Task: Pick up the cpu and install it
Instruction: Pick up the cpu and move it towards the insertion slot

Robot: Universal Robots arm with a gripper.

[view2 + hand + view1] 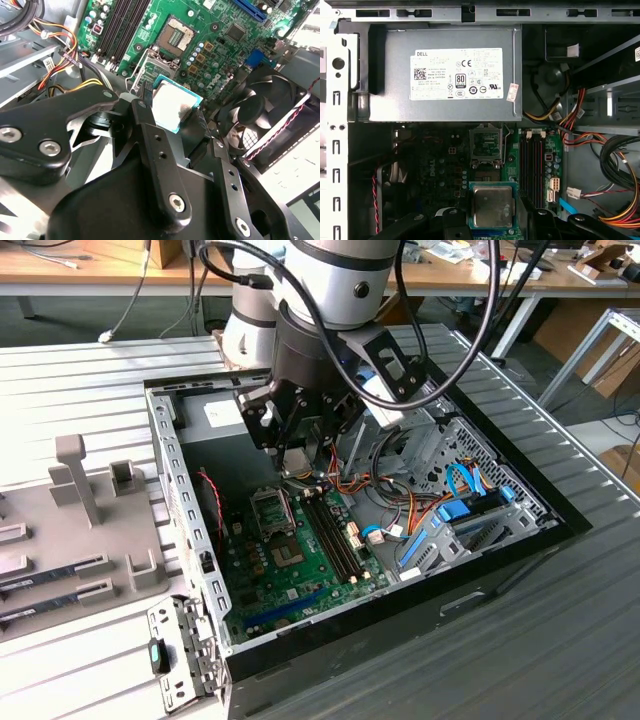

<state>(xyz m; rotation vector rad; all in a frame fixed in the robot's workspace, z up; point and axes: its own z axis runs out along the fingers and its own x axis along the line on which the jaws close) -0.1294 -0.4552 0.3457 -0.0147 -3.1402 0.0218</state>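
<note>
The cpu [172, 106], a small square chip with a green edge and a silver-grey top, sits between my gripper's [173, 111] black fingers [145, 107]. In the first wrist view the cpu [492, 205] hangs flat above the green motherboard [547, 150], just short of the silver socket frame [486, 145]. The second wrist view shows the open socket [175, 35] with its metal frame [150, 65] on the board beyond the chip. In the exterior view my gripper [300, 445] is lowered into the open computer case [190, 490], above the socket [272, 510].
A grey power supply [440, 75] fills the case end beyond the socket. Black memory slots [535, 160] run beside the socket. A black fan [260, 115] stands close to the chip. Bundled cables [390, 500] and a drive cage [470, 510] lie on the exterior view's right; a grey fixture [80, 500] on its left.
</note>
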